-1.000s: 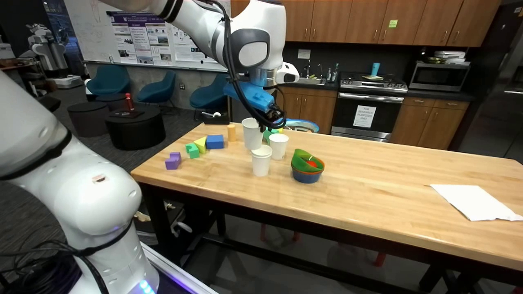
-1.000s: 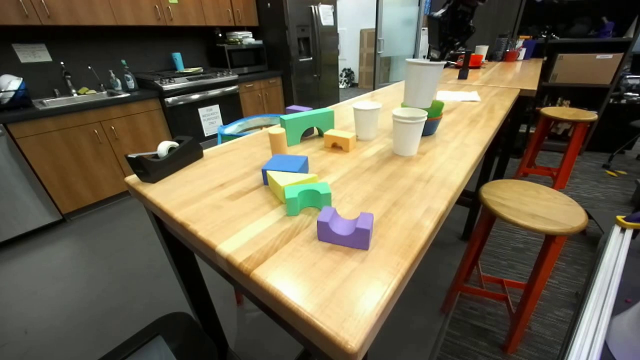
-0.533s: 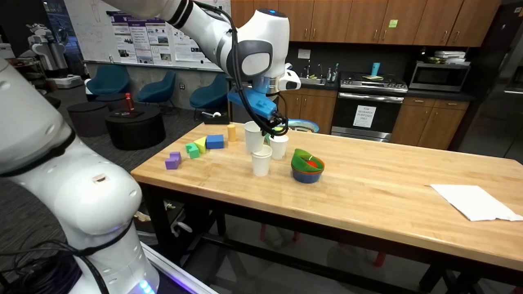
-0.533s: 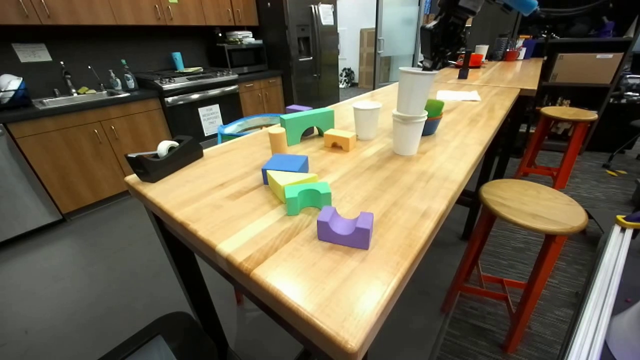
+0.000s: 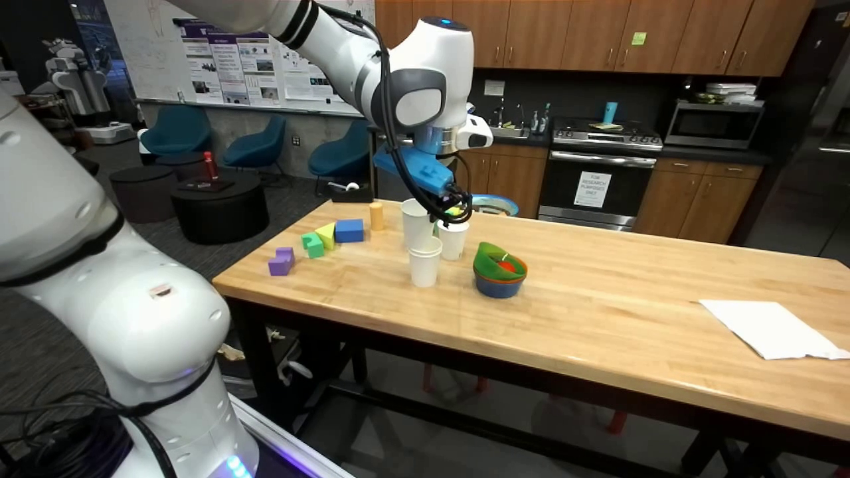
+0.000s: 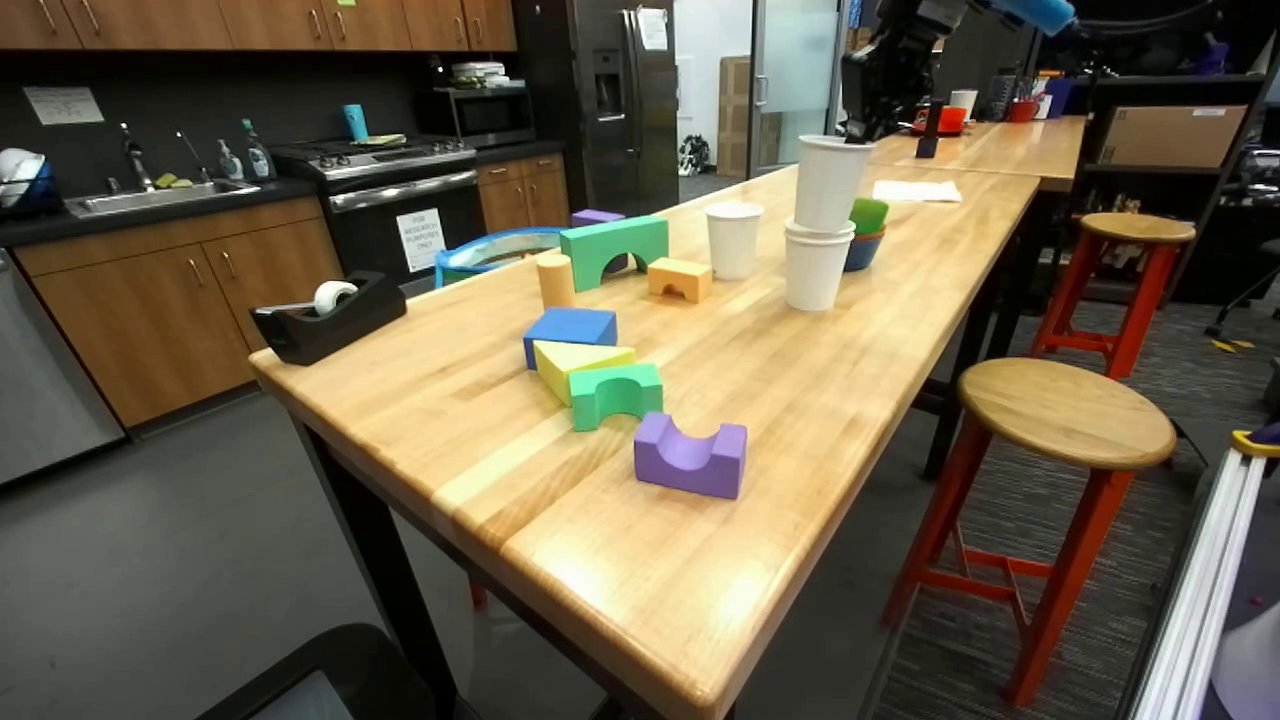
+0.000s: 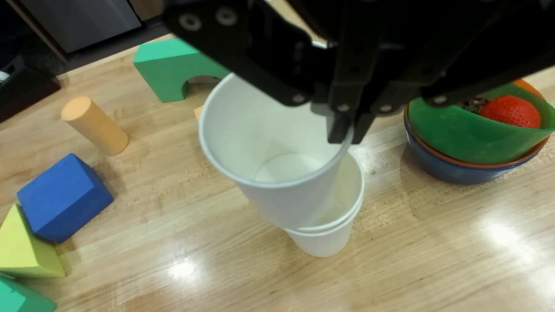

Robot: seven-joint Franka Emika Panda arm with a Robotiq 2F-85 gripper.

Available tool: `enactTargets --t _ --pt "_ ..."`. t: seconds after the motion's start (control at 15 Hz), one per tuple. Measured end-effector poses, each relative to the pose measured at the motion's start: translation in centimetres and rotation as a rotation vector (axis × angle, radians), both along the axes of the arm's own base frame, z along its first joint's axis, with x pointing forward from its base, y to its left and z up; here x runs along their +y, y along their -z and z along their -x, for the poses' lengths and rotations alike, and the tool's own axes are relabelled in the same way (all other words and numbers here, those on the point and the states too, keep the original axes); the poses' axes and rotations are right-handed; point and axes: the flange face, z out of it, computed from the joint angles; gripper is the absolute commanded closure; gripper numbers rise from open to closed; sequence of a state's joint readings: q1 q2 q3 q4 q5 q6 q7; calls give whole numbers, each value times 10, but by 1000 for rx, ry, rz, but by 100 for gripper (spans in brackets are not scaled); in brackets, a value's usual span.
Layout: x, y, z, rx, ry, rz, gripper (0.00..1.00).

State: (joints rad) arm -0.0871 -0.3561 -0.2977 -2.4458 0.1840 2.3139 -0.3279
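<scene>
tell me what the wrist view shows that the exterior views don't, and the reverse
Only the wrist view shows the inner bottom of the white cup that the gripper pinches by its rim.
Only the exterior views show the purple notched block, the flat white sheet and the stove.
Shared: that cup, the stacked cups, the blue block, the nested bowls.

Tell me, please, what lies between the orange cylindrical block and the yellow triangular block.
A blue rectangular block lies there, visible in both exterior views and the wrist view.
</scene>
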Motion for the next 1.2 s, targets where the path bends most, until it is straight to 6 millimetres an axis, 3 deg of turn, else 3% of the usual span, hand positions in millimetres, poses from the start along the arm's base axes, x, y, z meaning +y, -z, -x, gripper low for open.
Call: enactTargets --t 0.67,1.2 --pt "-2 9 -3 22 3 -2 99" --pt "-3 5 -5 14 5 2 99"
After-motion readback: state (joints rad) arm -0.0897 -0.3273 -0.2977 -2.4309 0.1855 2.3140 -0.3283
